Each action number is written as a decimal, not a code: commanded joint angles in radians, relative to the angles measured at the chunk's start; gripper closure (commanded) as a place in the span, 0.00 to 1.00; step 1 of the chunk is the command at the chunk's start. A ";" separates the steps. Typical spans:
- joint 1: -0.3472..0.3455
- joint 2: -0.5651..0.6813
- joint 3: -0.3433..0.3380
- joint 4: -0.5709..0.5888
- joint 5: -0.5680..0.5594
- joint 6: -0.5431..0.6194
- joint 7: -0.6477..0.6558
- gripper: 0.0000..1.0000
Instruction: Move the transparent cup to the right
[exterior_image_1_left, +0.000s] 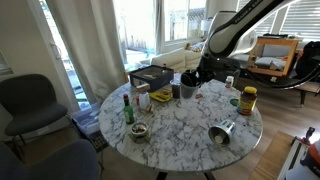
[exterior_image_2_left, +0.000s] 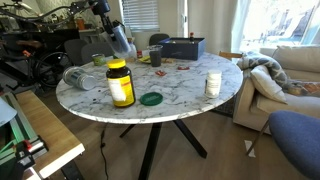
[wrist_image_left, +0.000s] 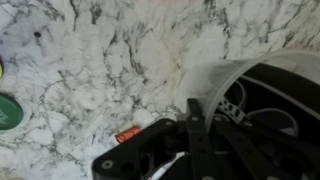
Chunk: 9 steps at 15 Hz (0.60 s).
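The transparent cup (exterior_image_2_left: 121, 43) hangs tilted above the marble table (exterior_image_2_left: 180, 85), near its far left edge. My gripper (exterior_image_2_left: 110, 28) is shut on the cup's wall. In the wrist view the cup's clear rim (wrist_image_left: 235, 70) curves over the right side, and the dark fingers (wrist_image_left: 190, 130) clamp it at the bottom centre. In an exterior view the gripper (exterior_image_1_left: 200, 72) is over the far side of the table, and the cup is hard to make out there.
A yellow-lidded jar (exterior_image_2_left: 120, 84), a green lid (exterior_image_2_left: 151, 98) and a white bottle (exterior_image_2_left: 213, 84) stand near one edge. There is also a metal cup on its side (exterior_image_1_left: 223, 131), a grey cup (exterior_image_1_left: 188, 88), a dark blue box (exterior_image_1_left: 152, 75), a green bottle (exterior_image_1_left: 128, 108) and a small bowl (exterior_image_1_left: 138, 131).
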 joint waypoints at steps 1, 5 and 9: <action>-0.002 0.007 -0.020 0.043 0.051 -0.047 0.069 0.99; -0.099 0.038 -0.084 0.190 -0.032 -0.192 0.196 0.99; -0.147 0.154 -0.202 0.397 0.039 -0.341 0.188 0.99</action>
